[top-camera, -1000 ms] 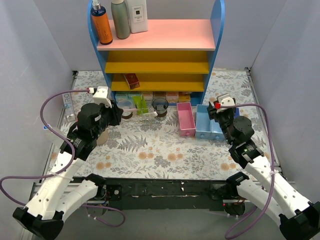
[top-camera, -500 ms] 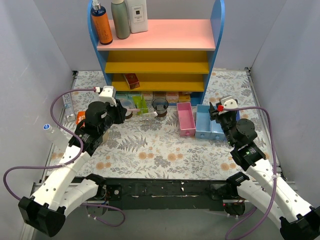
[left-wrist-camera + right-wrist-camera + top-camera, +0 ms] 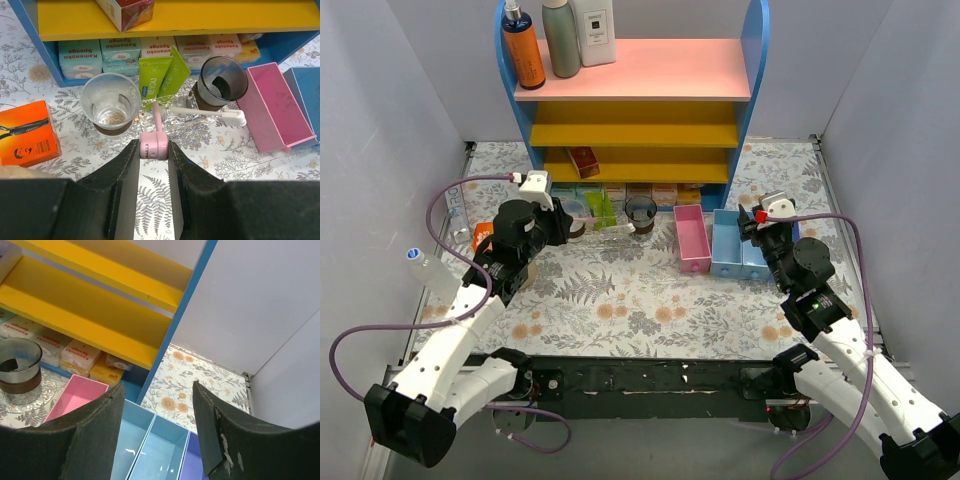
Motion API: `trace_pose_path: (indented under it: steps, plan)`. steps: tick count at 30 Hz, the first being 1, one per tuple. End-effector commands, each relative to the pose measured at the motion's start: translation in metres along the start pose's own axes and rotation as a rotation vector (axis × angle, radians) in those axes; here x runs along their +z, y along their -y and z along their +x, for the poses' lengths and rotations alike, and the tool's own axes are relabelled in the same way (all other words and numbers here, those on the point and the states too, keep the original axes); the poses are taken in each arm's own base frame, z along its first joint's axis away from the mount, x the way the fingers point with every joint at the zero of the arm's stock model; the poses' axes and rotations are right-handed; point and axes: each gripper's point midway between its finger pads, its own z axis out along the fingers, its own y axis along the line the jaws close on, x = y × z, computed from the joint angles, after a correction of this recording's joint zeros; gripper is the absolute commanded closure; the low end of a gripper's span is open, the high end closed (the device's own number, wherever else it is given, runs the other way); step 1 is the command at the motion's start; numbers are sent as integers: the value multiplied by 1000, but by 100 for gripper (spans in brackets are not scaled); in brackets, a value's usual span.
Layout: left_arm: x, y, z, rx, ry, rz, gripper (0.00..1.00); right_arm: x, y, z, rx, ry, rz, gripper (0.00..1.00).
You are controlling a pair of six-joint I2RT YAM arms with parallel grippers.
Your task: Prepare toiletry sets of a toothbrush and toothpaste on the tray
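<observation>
Two toothpaste tubes (image 3: 161, 77) between cups (image 3: 111, 101) on tray (image 3: 195, 125)

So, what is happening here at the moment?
The left gripper holds a slim pink brush, pointing it at the clear tray. At the tray are a clear cup, a dark cup, two green tubes and a white toothbrush. The right gripper hangs open above the blue bins, empty.

Clear cup (image 3: 111, 102), dark cup (image 3: 222, 86), green tubes (image 3: 160, 77) and white toothbrush (image 3: 205, 112) crowd the tray (image 3: 185, 131); nearer table (image 3: 240, 165) lies open.
</observation>
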Motion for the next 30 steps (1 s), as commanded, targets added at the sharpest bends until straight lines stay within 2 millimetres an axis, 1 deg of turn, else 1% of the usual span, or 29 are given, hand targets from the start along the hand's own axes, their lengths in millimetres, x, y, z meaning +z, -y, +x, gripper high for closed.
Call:
trace_pose_path:
  steps: [1, 12, 17, 25, 26, 30]
  plan:
    - [5, 1, -2, 13, 15, 22, 100, 0, 3, -9, 17, 30, 8, 36]
    - [13, -2, 10, 24, -14, 29, 100, 1, 2, -7, 13, 24, 3, 36]
    - [15, -2, 9, 45, 1, 35, 100, 2, 1, -5, 13, 20, 2, 36]
    - [23, -4, 16, 57, -20, 30, 100, 3, -2, -4, 15, 17, -8, 36]
    - [24, 1, 17, 57, -26, 60, 100, 3, -2, -4, 13, 15, -7, 36]
    - [27, 1, 20, 58, -40, 62, 100, 3, -2, -3, 14, 15, -7, 36]
